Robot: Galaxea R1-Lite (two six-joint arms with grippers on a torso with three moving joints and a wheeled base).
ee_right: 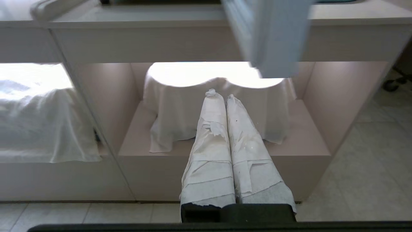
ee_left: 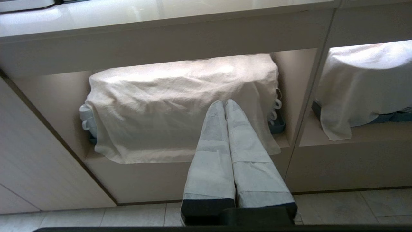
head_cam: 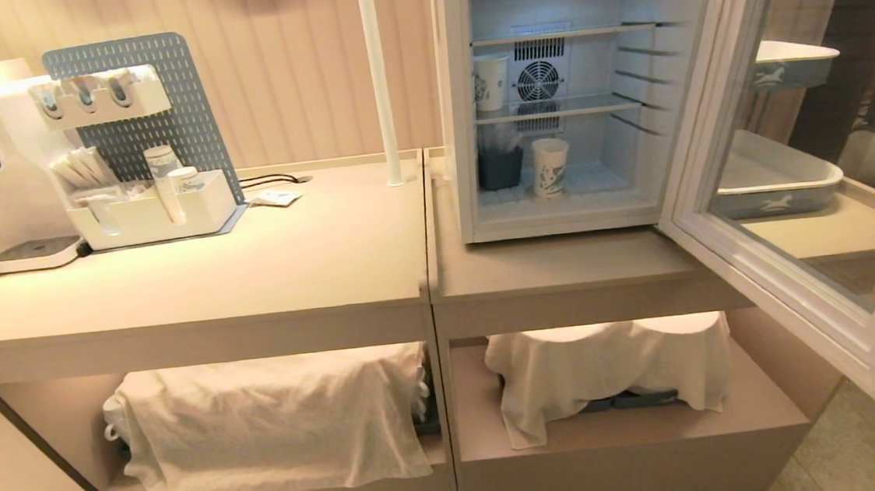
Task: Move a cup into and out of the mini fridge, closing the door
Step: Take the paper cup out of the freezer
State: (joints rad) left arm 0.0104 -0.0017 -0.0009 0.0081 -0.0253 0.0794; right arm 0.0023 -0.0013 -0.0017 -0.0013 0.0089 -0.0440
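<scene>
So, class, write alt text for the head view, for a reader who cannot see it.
A white mini fridge stands on a beige counter with its door swung wide open to the right. Inside, one patterned paper cup stands on the floor beside a dark container, and another cup stands on the middle shelf. No gripper shows.

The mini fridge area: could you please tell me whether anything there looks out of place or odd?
Only that the mini fridge stands with its door swung wide open, jutting past the counter's front edge; the cups inside stand upright.
</scene>
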